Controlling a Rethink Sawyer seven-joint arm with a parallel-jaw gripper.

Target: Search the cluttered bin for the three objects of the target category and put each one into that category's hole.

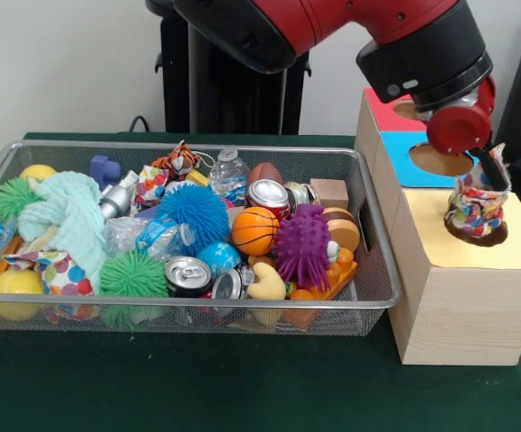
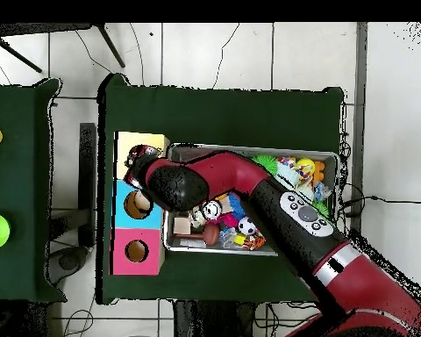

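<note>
Green cloth covers the table [image 1: 242, 387], white wall behind. Dotted cloth piece [image 1: 478, 205] sits bunched upright in the hole [image 1: 478, 236] of the yellow-topped box [image 1: 462, 306], lower part sunk in, upper folds standing proud. Gripper [image 1: 488, 171] directly above, dark finger [image 1: 486, 167] reaching the cloth's top edge; whether it grips cannot be told. Blue-topped box [image 1: 402, 155] and red-topped box [image 1: 381, 112] line up behind. Beside them, wire bin [image 1: 368, 297], crowded: another dotted cloth [image 1: 58, 268], spiky purple ball [image 1: 301, 243], cans [image 1: 188, 275], small basketball [image 1: 255, 230].

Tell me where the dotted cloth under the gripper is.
In the front view, the dotted cloth sits at the right, in the hole of the yellow-topped box.
</note>
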